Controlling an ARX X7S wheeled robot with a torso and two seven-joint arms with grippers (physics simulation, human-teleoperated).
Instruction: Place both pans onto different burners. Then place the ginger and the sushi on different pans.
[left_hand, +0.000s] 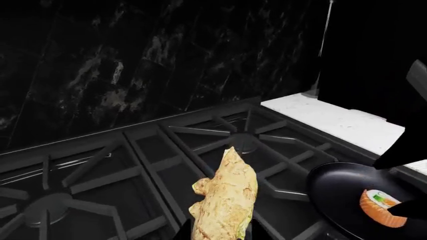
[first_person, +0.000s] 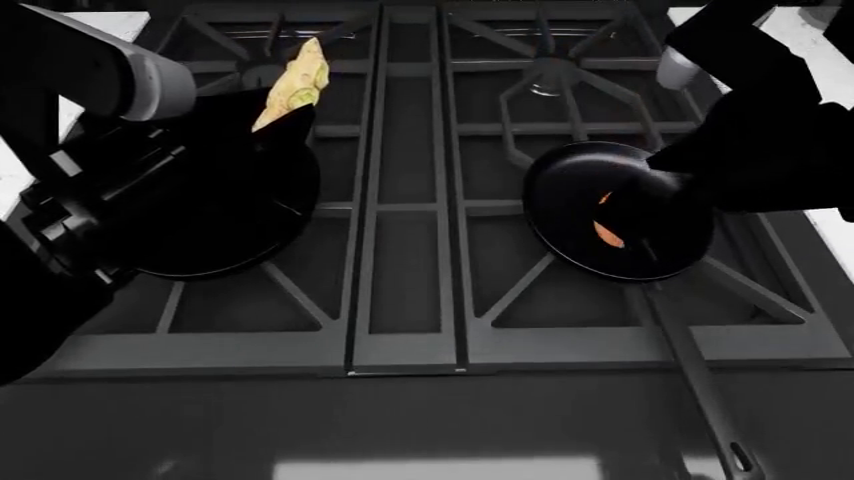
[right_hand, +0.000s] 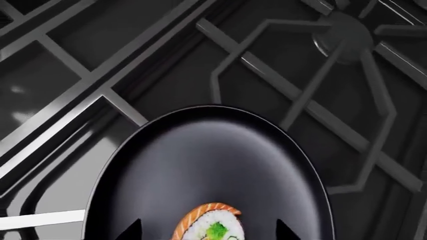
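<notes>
I held the light, rigid, knobbly ginger (left_hand: 225, 200) endwise in my left fingers (first_person: 274, 125); the right fingers (right_hand: 207, 232) straddled the soft sushi (right_hand: 210, 224), closure unclear, near the right pan's (first_person: 567, 190) middle.

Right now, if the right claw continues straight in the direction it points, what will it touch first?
Most likely the round orange sushi roll with white rice, lying between the right claw's fingertips, with the shallow black frying pan right under it. Depth is unclear, so I cannot tell how close the tips already are.
</notes>
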